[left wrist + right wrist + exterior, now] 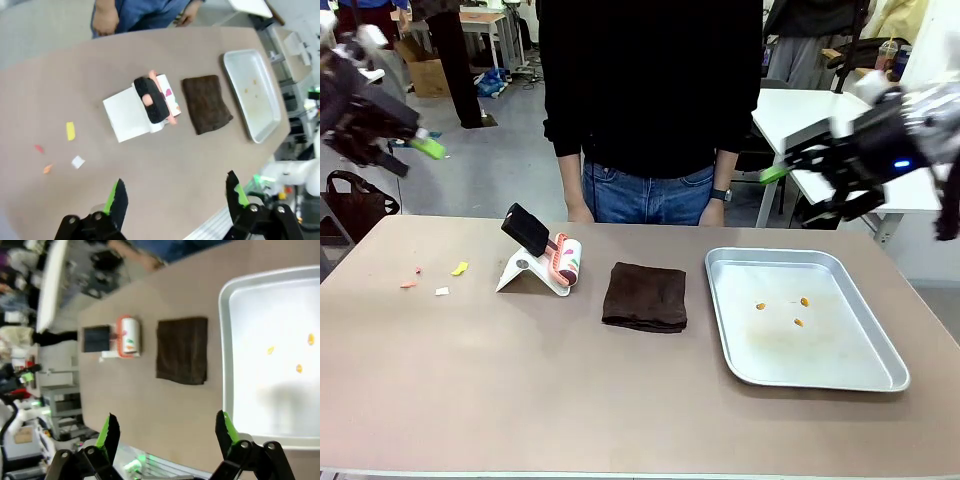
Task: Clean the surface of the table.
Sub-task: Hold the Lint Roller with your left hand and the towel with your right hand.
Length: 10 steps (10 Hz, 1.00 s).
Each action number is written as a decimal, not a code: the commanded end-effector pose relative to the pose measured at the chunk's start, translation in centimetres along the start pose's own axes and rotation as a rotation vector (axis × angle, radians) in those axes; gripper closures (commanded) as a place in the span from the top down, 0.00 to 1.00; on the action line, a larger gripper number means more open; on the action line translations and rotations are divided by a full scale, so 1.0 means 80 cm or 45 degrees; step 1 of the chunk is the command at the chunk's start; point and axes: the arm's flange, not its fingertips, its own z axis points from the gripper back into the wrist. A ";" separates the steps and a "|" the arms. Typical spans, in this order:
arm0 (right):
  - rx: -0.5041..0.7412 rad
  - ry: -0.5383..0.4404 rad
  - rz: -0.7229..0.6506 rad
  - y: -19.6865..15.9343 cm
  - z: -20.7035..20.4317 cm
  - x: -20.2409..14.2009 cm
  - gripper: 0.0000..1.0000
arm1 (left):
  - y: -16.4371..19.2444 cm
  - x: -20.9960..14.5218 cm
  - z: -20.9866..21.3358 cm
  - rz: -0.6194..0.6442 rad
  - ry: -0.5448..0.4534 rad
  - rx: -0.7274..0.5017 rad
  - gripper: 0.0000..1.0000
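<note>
Left wrist view catches 4 scraps (71, 131) on the table (200, 165)

We lose the person (650, 100) above the chest at the top edge. The left gripper (412, 155) at ten o'clock and the right gripper (798, 190) at two o'clock are blurred. The scraps (459, 268) at nine o'clock on the table (520, 380) and the crumbs (798, 322) in the tray (820, 375) are too small for us to identify. The table's near corners run off the frame.
</note>
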 end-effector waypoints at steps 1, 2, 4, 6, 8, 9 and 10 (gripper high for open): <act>-0.184 0.140 0.041 0.027 -0.061 0.029 1.00 | -0.013 0.023 -0.029 -0.020 0.085 0.082 1.00; -0.230 0.206 0.066 0.039 -0.094 0.032 1.00 | -0.014 0.033 -0.050 0.033 0.119 0.086 1.00; -0.340 0.358 0.145 0.047 -0.171 0.035 1.00 | 0.000 0.048 -0.099 0.212 0.110 0.102 1.00; -0.362 0.453 0.113 0.041 -0.228 0.041 1.00 | 0.015 0.056 -0.142 0.370 0.098 0.101 1.00; -0.355 0.520 0.058 0.026 -0.276 0.043 1.00 | 0.027 0.061 -0.171 0.422 0.061 0.068 1.00; -0.343 0.548 0.038 0.018 -0.291 0.042 1.00 | 0.035 0.062 -0.181 0.437 0.072 0.078 1.00; -0.344 0.552 0.029 0.014 -0.299 0.040 1.00 | 0.040 0.061 -0.188 0.442 0.090 0.070 1.00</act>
